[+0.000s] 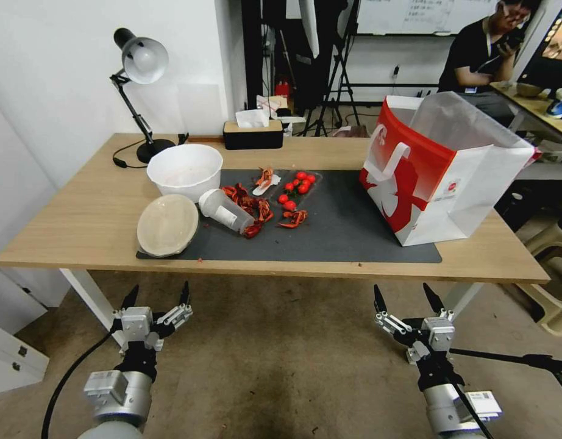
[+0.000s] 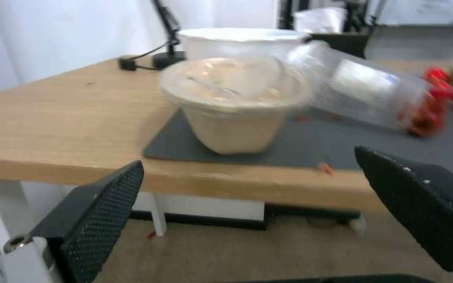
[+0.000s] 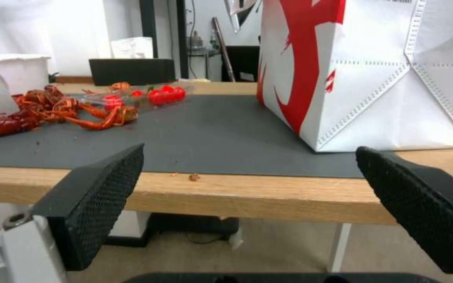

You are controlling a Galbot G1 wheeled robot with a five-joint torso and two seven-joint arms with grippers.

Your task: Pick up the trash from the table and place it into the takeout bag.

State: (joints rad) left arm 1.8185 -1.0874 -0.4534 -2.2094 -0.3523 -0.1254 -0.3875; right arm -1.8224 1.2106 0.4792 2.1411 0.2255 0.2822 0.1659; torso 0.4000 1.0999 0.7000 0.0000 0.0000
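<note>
The trash lies on the dark grey mat (image 1: 342,235) of the table (image 1: 92,213). It includes a beige bowl with a round lid (image 1: 168,224) (image 2: 234,106), a clear plastic cup (image 1: 226,210) (image 2: 358,94) on its side, red crayfish shells (image 1: 255,210) (image 3: 53,108) and cherry tomatoes (image 1: 297,182) (image 3: 161,94). The red-and-white takeout bag (image 1: 439,171) (image 3: 373,70) stands open at the mat's right end. Both grippers are in front of the table's front edge. The left gripper (image 1: 158,297) (image 2: 250,161) is open facing the lidded bowl. The right gripper (image 1: 408,299) (image 3: 250,151) is open near the bag.
A white bowl (image 1: 184,171) (image 2: 242,39) stands behind the lidded bowl. At the back are a desk lamp (image 1: 141,61) and a black tissue box (image 1: 253,134). Bare wood lies left of the mat. A beige stool (image 1: 552,268) stands to the right of the table.
</note>
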